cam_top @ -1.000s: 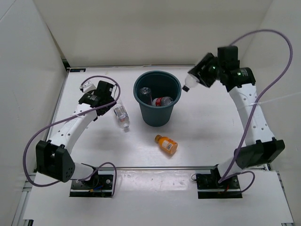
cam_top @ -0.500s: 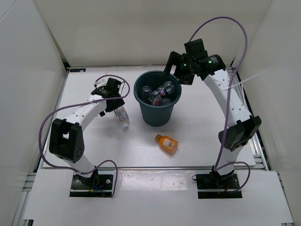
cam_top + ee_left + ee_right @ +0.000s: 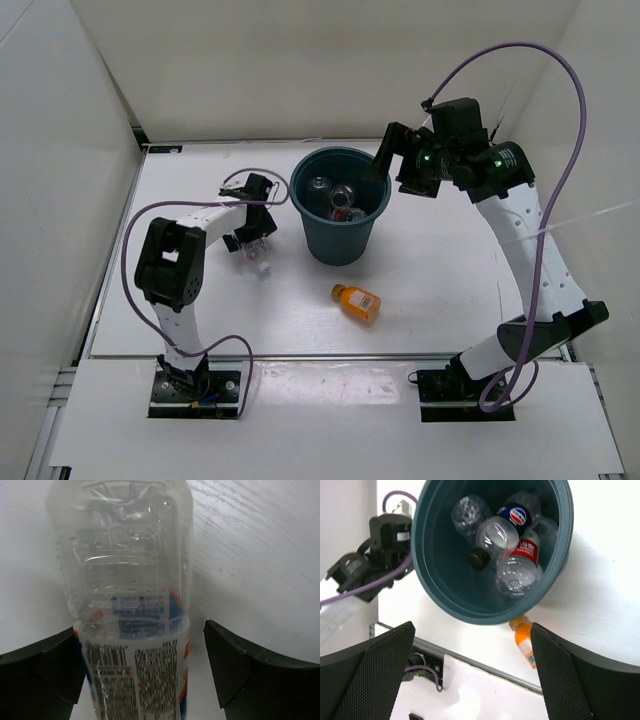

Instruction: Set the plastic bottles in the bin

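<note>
The dark teal bin stands mid-table. Inside it lie a clear bottle, a dark-labelled bottle and a red-labelled one. My right gripper hovers open and empty above the bin's right rim. In its wrist view the right gripper has nothing between its fingers. Another clear bottle lies left of the bin. My left gripper is open astride that clear bottle, with a gap at the right finger. A short orange bottle lies in front of the bin.
White walls enclose the table at the back and both sides. A metal rail runs along the near edge. The left arm and its purple cable sit close to the bin's left side.
The right gripper held a black-capped clear bottle beside the bin, moved over the bin and opened; that bottle now lies inside. The left gripper slid right over the clear bottle.
</note>
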`<state>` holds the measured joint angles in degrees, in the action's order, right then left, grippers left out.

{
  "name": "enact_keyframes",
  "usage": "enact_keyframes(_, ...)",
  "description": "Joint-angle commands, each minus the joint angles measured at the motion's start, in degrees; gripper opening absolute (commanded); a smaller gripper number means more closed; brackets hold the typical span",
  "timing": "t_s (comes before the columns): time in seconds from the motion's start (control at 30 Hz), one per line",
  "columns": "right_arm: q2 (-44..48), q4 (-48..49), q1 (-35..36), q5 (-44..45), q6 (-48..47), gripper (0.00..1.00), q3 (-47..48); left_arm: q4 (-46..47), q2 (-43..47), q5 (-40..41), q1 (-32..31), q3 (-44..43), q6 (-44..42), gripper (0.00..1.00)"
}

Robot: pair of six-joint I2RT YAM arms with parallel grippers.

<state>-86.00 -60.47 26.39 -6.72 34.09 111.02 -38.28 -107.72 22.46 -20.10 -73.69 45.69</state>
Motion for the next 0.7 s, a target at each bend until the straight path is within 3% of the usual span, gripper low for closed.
enact_keyframes(0.0,1.1,-1.0,0.1,-0.8,-2.6,1.0,-1.2,0.9,-1.3,-1.6,-0.4,-2.0,0.4,0.99)
enact_keyframes(0.03,1.7,-1.1,0.1,-0.7,-3.1,1.0,-1.2,0.9,-2.0,-2.2,-0.4,-2.0,0.4,0.95)
enact_keyframes(0.13,2.8,-1.6,-0.5,-0.1,-3.1,1.0,-1.2,-0.8,0.0,2.1,-0.4,-0.9,2.3,0.62)
enact_keyframes(0.2,2.8,-1.6,-0.5,-0.1,-3.1,1.0,-1.2,-2.8,4.1,5.5,-0.4,-1.5,3.7,0.54)
enact_keyframes(0.33,3.9,-1.6,-1.8,0.5,-3.1,1.0,-2.4,-7.9,12.1,14.2,-0.4,-8.4,4.2,0.54)
enact_keyframes(0.5,4.4,-1.6,-3.9,1.0,-2.6,1.0,-4.3,-6.7,15.6,19.7,-4.1,-28.0,0.3,0.54)
enact_keyframes(0.67,3.9,-1.6,-4.6,1.0,-1.6,1.0,-4.9,-0.7,9.0,12.5,-9.9,-43.9,-6.0,0.58)
